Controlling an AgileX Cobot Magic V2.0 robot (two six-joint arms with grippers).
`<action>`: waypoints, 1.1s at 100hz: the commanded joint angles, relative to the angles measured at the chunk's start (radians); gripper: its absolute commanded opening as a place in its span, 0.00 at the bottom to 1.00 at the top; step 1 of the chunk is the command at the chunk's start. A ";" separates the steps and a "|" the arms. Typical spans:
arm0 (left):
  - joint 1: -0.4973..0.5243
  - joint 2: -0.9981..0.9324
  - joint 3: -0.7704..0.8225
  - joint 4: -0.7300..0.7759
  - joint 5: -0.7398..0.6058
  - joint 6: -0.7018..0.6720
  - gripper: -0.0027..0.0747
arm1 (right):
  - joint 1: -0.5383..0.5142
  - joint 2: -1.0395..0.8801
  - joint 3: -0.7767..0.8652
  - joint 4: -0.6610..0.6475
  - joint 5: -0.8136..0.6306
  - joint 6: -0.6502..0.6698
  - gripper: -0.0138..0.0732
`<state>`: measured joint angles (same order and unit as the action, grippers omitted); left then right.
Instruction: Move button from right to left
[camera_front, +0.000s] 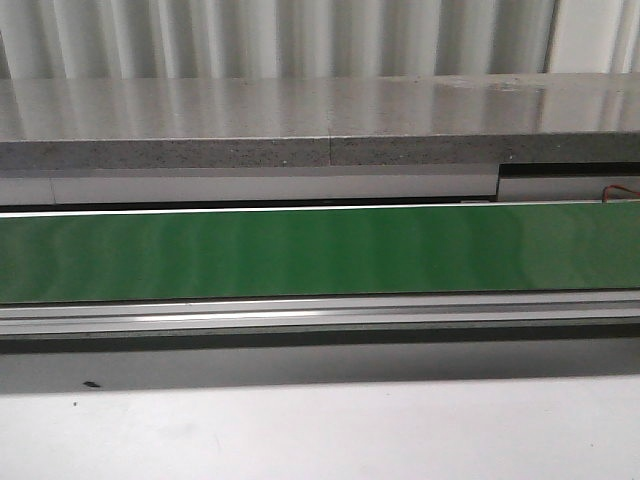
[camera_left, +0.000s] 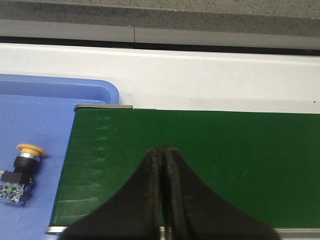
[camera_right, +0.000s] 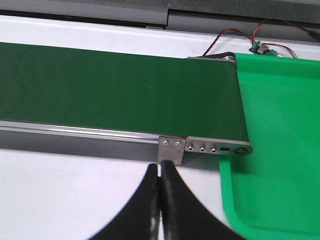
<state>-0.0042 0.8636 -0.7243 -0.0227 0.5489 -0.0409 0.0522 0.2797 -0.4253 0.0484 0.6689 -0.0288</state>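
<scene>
Both hands are pressed together and hold nothing: the left hand (camera_left: 162, 152) hovers over the green belt (camera_left: 200, 165), the right hand (camera_right: 160, 172) just short of the belt's far end, beside the green tray (camera_right: 270, 150). Resting in the blue tray (camera_left: 45, 125) at the left end, the button (camera_left: 21, 172) lies with its long axis tilted, yellow head away from the wrist camera, contact block nearer. A grasp could slip on the round head, so any regrasp risks tipping it.

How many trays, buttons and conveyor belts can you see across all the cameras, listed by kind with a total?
Trays: 2, a blue tray and a green tray
Buttons: 1, the yellow-headed button lying in the blue tray
Conveyor belts: 1, the green belt
Total: 4
</scene>
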 joint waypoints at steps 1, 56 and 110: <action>-0.010 -0.081 0.030 -0.017 -0.108 -0.007 0.01 | 0.004 0.006 -0.025 -0.001 -0.075 -0.006 0.08; -0.010 -0.502 0.234 0.023 -0.150 0.004 0.01 | 0.004 0.006 -0.025 -0.001 -0.075 -0.006 0.08; -0.022 -0.727 0.552 0.061 -0.470 0.004 0.01 | 0.004 0.006 -0.025 -0.001 -0.075 -0.006 0.08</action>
<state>-0.0164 0.1762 -0.1938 0.0313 0.2138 -0.0354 0.0522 0.2797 -0.4253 0.0484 0.6689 -0.0288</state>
